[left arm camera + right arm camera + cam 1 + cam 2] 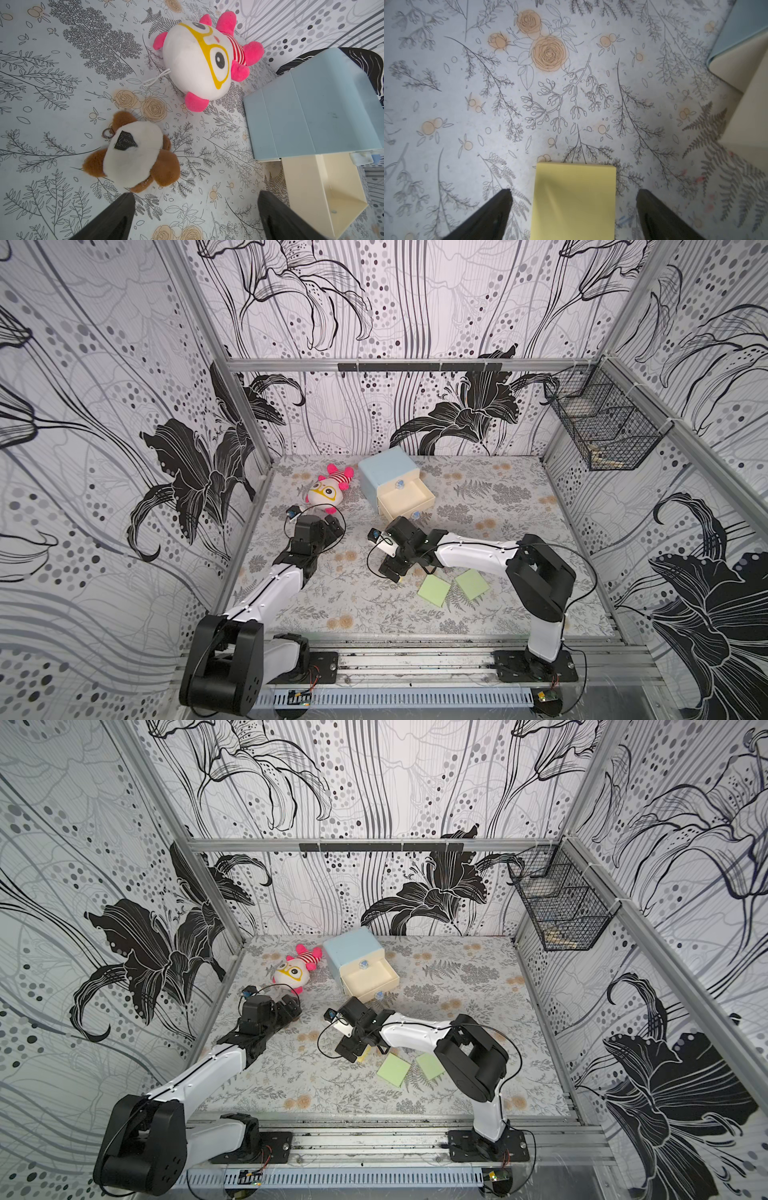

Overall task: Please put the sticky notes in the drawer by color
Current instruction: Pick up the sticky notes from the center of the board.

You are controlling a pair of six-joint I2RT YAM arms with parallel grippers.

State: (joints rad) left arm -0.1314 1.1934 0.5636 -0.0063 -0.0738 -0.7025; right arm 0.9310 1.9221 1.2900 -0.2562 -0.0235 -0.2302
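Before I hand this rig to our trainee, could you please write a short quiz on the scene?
1. True or false: the fingers of the right gripper stand open on either side of the yellow pad.
2. How many green pads lie on the table?
3. How many drawers of the chest are pulled out? A none, B one, C three.
Key: 1 true; 2 two; 3 B.
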